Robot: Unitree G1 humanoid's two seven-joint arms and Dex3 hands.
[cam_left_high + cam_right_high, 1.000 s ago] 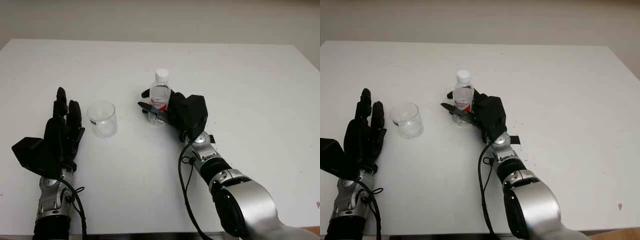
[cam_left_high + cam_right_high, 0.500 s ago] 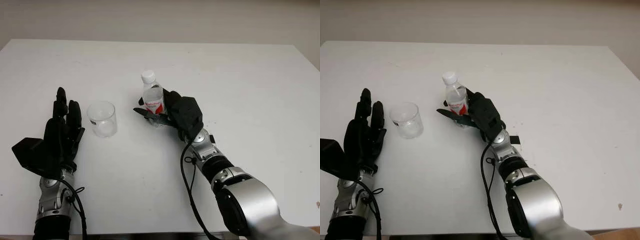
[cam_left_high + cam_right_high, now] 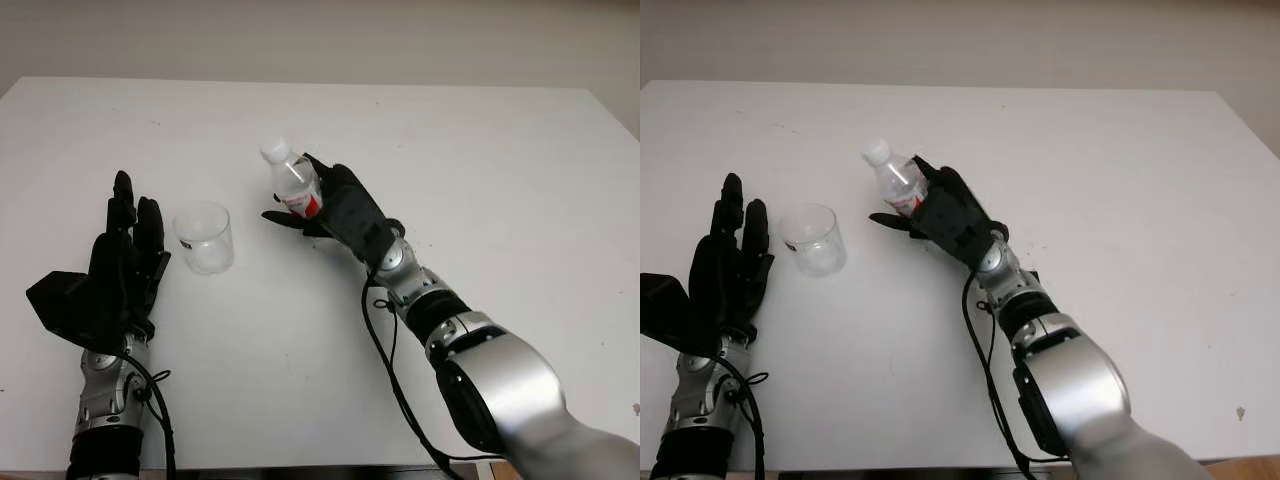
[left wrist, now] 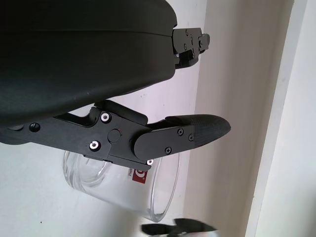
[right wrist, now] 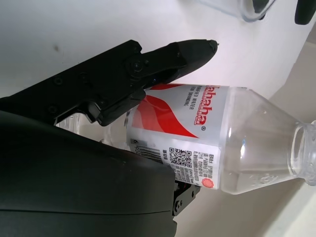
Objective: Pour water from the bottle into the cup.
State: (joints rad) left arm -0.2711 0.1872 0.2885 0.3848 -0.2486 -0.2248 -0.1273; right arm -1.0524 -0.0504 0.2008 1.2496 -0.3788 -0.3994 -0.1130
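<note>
Your right hand (image 3: pixel 345 212) is wrapped around the bottle (image 3: pixel 293 186), fingers closed on the red-and-white label band, and it carries the bottle clear of the table (image 3: pixel 480 160). Bottle is tilted, neck leaning toward the cup side, mouth end up and away from you. From the head camera the top looks white; in the right wrist view the bottle (image 5: pixel 212 140) shows a clear neck with an open-looking rim at the picture edge, but a cap is on. Lower body of the bottle sits inside the palm, hidden by the black shell. 1 finger (image 5: pixel 168 61) lies along the label, touching it. The cup (image 3: pixel 205 237), a clear tumbler, stands upright on the table between your 2 hands, near the bottle's mouth but apart from it, nothing touching it. Whether any water is in the cup cannot be judged. Your left hand (image 3: pixel 115 270) is open, holding nothing, just beside the cup on its outer side, fingers pointing away from you. In the left wrist view the cup (image 4: pixel 123 187) sits close behind a fingertip (image 4: pixel 197 131), with a small red logo visible on the glass. A black cable (image 3: pixel 385 370) hangs along the right forearm.
</note>
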